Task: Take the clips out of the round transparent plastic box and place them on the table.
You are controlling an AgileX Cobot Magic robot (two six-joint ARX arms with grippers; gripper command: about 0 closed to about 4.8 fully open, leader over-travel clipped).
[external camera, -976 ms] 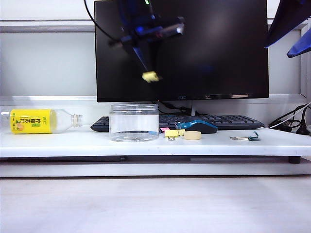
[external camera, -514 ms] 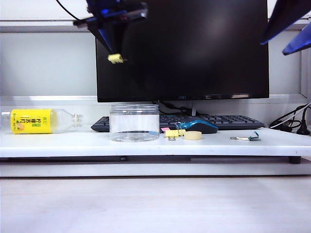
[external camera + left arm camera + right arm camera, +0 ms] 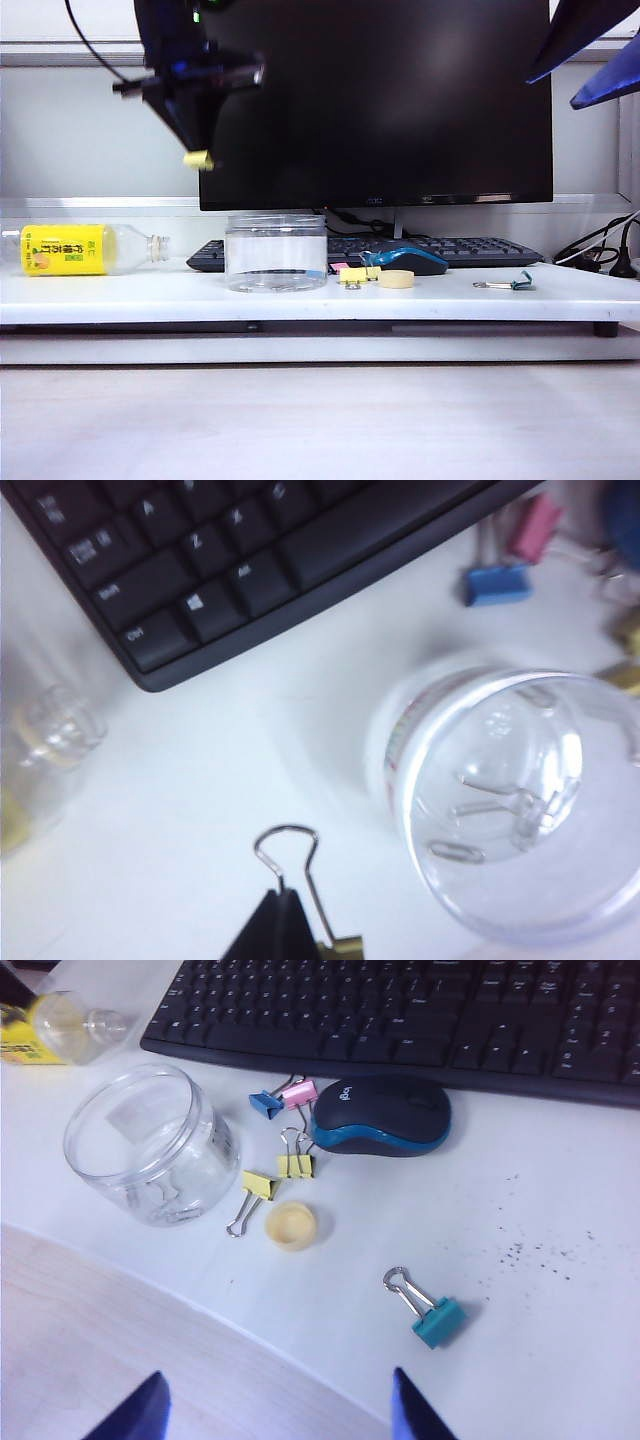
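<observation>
In the exterior view, our left gripper sits high at about ten o'clock, pinched shut on one of the clips, a pale-yellow one. A second ago it hung above the right side of the round transparent plastic box, in front of the monitor; it has since swung left past the box and, over the last half second, dipped a little. We judge the clip is out of the box and being carried toward a free spot on the table. Our right gripper waits at the two o'clock corner, fingers spread, holding nothing. On the monitor's lower bezel we make out small letters that look like "AOC". The bottle at nine o'clock wears a yellow label whose print we cannot read.

In the left wrist view, the closed fingertips at six o'clock grip the clip by its yellow body, its wire handle poking forward. The box at four o'clock holds more clips. On the keyboard, keys read Z, X, Alt and Ctrl.

In the right wrist view, both blue fingertips stand wide apart. Two yellow clips lie just beside the box. The mouse bears a small logo that reads "logi".
</observation>
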